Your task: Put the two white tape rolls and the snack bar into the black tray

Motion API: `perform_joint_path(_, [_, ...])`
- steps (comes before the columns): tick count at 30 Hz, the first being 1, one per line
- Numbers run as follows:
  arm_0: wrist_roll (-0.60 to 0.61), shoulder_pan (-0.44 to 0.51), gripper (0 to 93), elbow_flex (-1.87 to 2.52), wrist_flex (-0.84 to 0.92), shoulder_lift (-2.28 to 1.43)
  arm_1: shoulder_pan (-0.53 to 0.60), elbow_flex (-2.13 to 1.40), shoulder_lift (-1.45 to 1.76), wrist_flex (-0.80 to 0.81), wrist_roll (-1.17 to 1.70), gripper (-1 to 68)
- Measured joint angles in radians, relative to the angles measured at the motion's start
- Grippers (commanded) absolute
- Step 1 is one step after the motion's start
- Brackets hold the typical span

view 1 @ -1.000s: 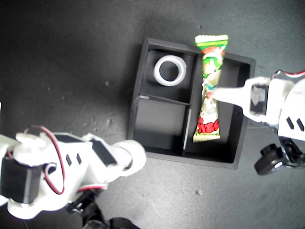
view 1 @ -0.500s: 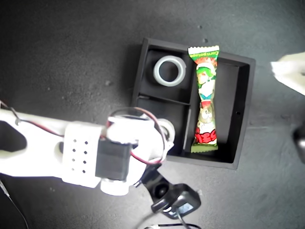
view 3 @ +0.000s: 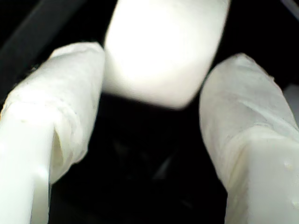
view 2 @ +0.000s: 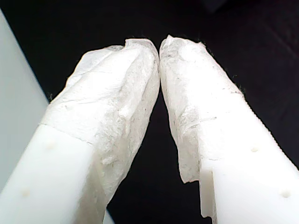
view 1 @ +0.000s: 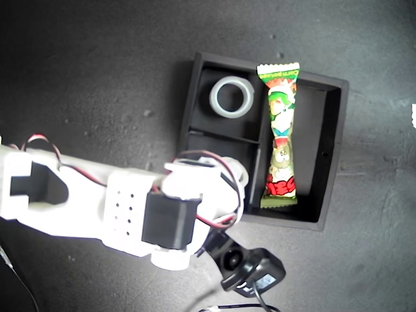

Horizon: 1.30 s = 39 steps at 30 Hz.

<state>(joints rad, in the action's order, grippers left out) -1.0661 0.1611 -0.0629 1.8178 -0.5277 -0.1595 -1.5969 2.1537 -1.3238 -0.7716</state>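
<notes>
Now my second end effector [view 3: 152, 88], gripping a tape roll [view 3: 163, 46], has advanced over the black tray [view 1: 331, 156].

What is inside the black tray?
Inside the tray lie one tape roll and the snack bar. An arm covers the third compartment, hiding its contents.

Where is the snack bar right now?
The snack bar lies lengthwise in the long compartment of the black tray on the exterior view's right, beside the white tape roll in the neighbouring compartment.

Snack bar [view 1: 279, 136] in black tray [view 1: 333, 153], tape roll [view 1: 232, 97] in corner compartment, arm [view 1: 123, 211] over tray
</notes>
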Motion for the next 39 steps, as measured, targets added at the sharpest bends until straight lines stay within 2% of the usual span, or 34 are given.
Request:
perform_joint_path(4, [-0.011, -0.002, 17.6, 0.097, 0.0, -0.054, 0.0, 0.0, 0.0, 0.005, 0.0, -0.5])
perform_joint_path(9, [-0.008, 0.0, 0.3, 0.249, 0.0, -0.204, -0.005, -0.023, 0.051, 0.005, 0.0, -0.6])
perform_joint_path(13, [-0.006, -0.051, 0.1, 0.532, 0.0, -0.503, -0.043, -0.16, 0.255, 0.005, -0.074, -0.6])
perform_joint_path(17, [-0.006, -0.133, 0.1, 0.885, -0.015, -0.862, -0.029, -0.31, 0.443, -0.057, -0.236, -0.6])
perform_joint_path(23, [-0.034, -0.244, 0.1, 1.663, -0.272, -1.531, 0.04, -0.595, 0.609, -0.097, -0.505, -0.6])
perform_joint_path(25, [-0.075, -0.245, 0.1, 1.936, -0.348, -1.767, 0.049, -0.729, 0.699, -0.072, -0.56, -0.7])
perform_joint_path(30, [-0.204, -0.181, 0.1, 2.477, -0.459, -2.249, 0.041, -1.071, 0.989, -0.029, -0.618, -0.7])
perform_joint_path(35, [-0.296, -0.1, 0.1, 2.818, -0.483, -2.585, 0.048, -1.292, 1.14, -0.017, -0.644, -0.7])
perform_joint_path(39, [-0.336, -0.077, 0.1, 2.996, -0.482, -2.789, 0.049, -1.407, 1.177, 0.015, -0.678, -0.7])
